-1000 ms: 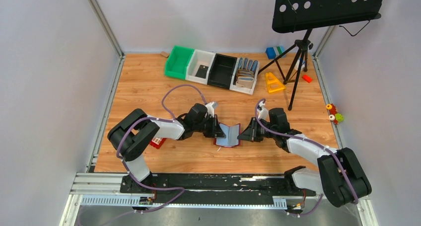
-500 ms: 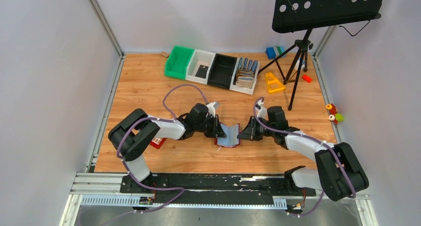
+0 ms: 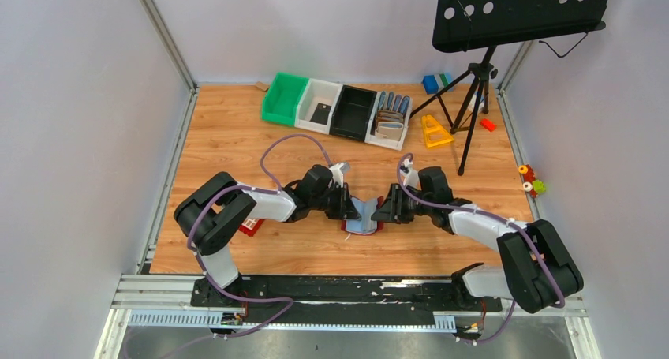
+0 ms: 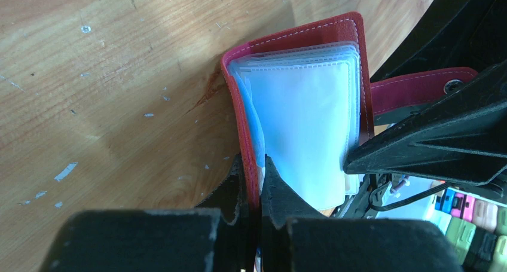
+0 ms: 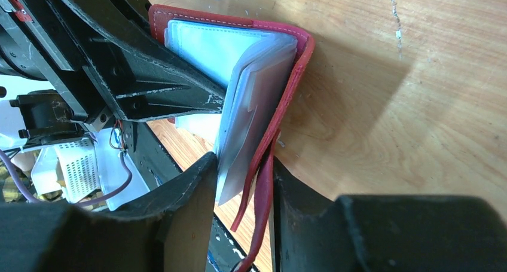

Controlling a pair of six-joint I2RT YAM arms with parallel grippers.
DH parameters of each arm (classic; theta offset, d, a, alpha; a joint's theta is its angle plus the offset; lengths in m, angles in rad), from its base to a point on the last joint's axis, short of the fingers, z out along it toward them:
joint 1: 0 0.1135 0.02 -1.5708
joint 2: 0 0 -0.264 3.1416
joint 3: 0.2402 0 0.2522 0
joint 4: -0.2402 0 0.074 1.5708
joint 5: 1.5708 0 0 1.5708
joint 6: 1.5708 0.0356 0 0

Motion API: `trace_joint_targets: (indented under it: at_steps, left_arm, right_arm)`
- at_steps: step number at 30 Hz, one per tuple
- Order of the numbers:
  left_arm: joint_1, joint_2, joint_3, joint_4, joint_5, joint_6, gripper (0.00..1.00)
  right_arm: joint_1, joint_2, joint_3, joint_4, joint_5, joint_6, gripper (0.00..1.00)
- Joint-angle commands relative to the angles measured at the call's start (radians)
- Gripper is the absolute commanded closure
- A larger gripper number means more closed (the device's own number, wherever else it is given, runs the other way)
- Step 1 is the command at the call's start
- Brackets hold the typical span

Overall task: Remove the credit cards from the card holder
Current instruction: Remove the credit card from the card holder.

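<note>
Top external view: card holder [image 3: 364,217], maroon, is seen half open on the wooden table [image 3: 237,138] between both arms, its left cover pinched in the closed left gripper [image 4: 254,164], its right cover and clear sleeves [image 4: 305,116] loose between the opening fingers of the right gripper [image 5: 239,170].

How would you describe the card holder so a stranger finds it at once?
On the wooden table, near its middle, the left gripper and right gripper meet. The card holder is open between them. Only it is red leather with clear plastic sleeves inside.
</note>
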Motion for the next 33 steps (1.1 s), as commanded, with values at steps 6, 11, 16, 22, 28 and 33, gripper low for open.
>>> trace_joint_targets:
  at_steps: [6,11,16,22,28,33]
  left_arm:
    - [-0.021,0.006,0.031,0.045,0.01,0.013,1.0]
    - [-0.021,0.006,0.024,0.059,0.021,0.009,0.93]
    - [-0.021,-0.005,0.014,0.053,0.014,0.005,0.66]
    - [-0.021,-0.044,-0.01,0.044,-0.016,0.006,0.35]
    - [-0.021,-0.048,-0.006,0.007,-0.018,0.03,0.23]
    - [-0.023,-0.032,0.014,-0.033,-0.032,0.048,0.2]
  right_arm:
    - [0.034,0.075,0.05,-0.035,0.051,-0.043,0.65]
    - [0.052,0.092,0.074,-0.081,0.089,-0.058,0.75]
    - [0.055,0.067,0.084,-0.108,0.097,-0.062,0.84]
    - [0.054,0.022,0.083,-0.111,0.097,-0.053,0.93]
    - [0.055,-0.001,0.079,-0.091,0.075,-0.026,0.94]
    - [0.056,-0.015,0.059,-0.016,0.023,0.008,0.94]
